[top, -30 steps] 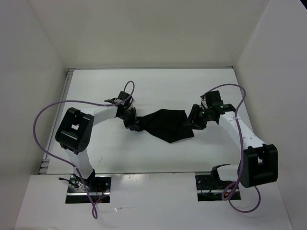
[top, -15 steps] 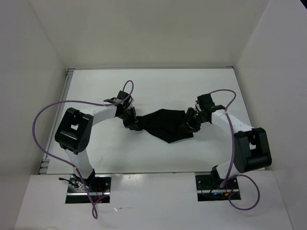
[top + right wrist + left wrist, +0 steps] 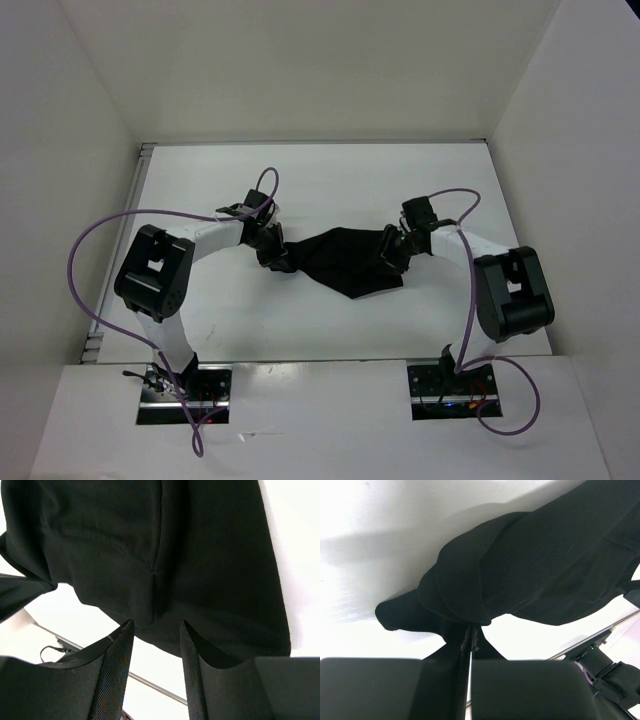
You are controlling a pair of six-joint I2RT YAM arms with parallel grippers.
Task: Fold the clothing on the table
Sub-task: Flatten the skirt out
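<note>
**Item 1.** Large flat white rectangular desk (image 3: 320, 180). It lies beneath both pincers and carries the garment.

**Item 2.** Plain black matte soft fabric garment (image 3: 345, 262).
- Position: spread between the two pincers, with one bunched corner inside the left pincer and the opposite stitched hem just ahead of the right pincer's tips.
- Handling, as judged: light, limp and not fragile, with enough tooth not to slip. It is likely to sag and crease wherever it is unsupported.
- Best hold: a corner or the seamed hem, where doubled cloth gives the jaws something to bite.

**Item 3.** Left pincer (image 3: 470, 641). The jaws are pressed together on the gathered corner, and the cloth fans out from its tips.

**Item 4.** Right pincer (image 3: 156, 625). The jaws stand about half apart with nothing between them, and the hem sits directly in front.

**Item 5.** Containers: none appear in any view.
</note>
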